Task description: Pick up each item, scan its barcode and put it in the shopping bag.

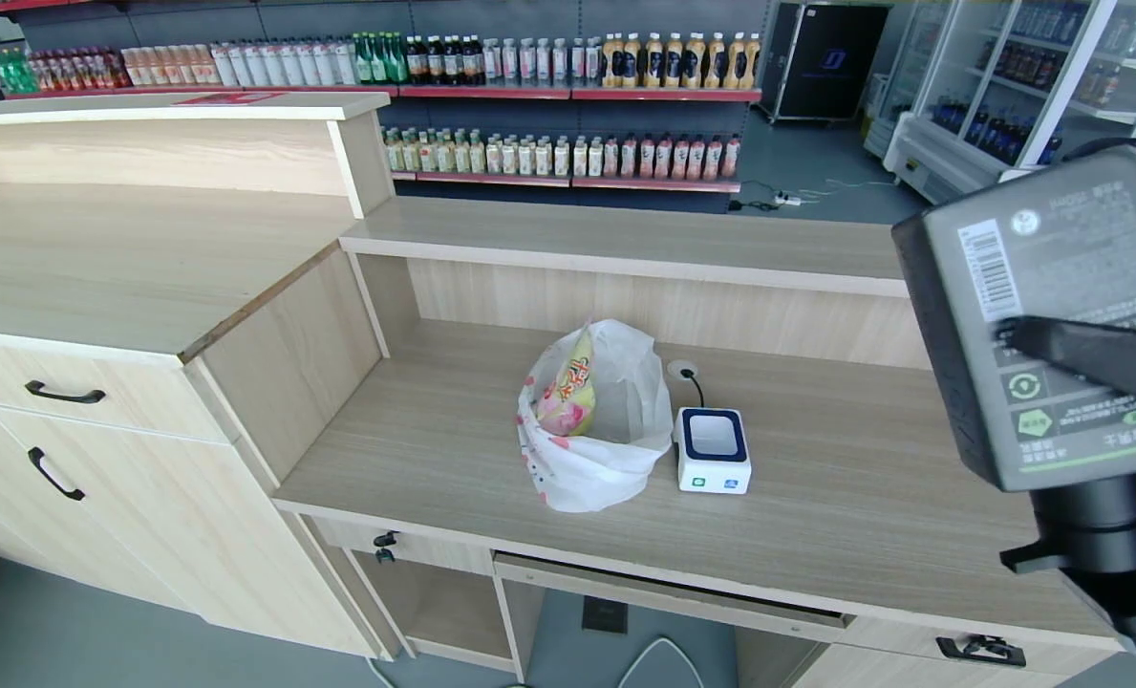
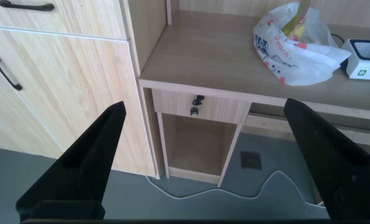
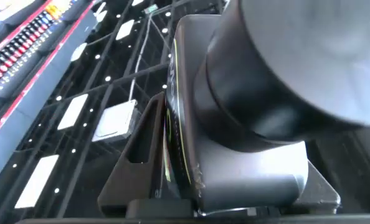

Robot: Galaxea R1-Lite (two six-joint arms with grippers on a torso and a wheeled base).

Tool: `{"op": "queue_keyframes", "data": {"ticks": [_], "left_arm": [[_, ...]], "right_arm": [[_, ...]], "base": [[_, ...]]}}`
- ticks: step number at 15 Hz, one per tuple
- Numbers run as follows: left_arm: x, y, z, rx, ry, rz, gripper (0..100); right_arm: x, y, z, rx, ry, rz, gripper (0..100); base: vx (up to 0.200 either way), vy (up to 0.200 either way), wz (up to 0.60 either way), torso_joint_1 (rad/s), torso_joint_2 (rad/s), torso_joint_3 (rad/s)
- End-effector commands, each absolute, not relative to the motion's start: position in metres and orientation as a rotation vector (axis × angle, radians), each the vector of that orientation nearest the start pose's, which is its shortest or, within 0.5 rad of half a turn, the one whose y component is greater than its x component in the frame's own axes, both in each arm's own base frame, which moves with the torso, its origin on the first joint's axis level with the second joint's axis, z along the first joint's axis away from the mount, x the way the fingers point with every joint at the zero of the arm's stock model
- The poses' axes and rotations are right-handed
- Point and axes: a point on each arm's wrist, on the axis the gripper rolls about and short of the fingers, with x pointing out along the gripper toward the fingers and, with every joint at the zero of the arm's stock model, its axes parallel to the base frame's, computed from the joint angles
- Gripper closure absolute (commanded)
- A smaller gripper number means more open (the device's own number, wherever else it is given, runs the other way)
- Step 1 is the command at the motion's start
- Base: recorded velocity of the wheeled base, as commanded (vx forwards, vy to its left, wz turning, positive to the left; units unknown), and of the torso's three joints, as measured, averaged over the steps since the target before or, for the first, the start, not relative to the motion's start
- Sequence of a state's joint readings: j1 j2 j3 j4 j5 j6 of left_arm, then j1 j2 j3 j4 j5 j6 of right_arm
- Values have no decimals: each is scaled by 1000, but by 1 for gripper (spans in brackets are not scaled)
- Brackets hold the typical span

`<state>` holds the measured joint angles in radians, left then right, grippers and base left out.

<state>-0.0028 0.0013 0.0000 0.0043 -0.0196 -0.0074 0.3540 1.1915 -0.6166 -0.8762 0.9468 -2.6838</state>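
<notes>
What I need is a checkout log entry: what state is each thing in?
shopping bag: open, standing on the counter.
snack packet: inside the bag, top poking out.
scanner: face up beside the bag, untouched.
bottle: gripped cap down, off the counter.
right gripper: shut on bottle.
left gripper: open, empty.

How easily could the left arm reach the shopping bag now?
Probably yes. The left gripper is open and empty, and the shopping bag on the counter is unblocked on its near side; the scanner sits beyond.
</notes>
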Motion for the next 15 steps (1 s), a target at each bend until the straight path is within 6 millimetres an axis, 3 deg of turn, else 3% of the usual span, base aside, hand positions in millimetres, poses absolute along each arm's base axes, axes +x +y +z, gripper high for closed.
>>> {"op": "queue_keyframes", "data": {"ticks": [1,3,6,15], "left_arm": [[-23,0,75,-8,6,-23,0],[-23,0,75,-8,6,-23,0],[-23,0,75,-8,6,-23,0],[-23,0,75,-8,6,-23,0]], "right_arm": [[132,91,280,-2137,-1899,-51,100],[121,96,279,-2093,-1930,-63,100],[107,87,280,-2095,-1939,-109,100],[88,80,256,-2081,-1977,-66,100]], "base": [[0,0,0,0,0,0],[0,0,0,0,0,0],[0,0,0,0,0,0],[0,0,0,0,0,0]]}}
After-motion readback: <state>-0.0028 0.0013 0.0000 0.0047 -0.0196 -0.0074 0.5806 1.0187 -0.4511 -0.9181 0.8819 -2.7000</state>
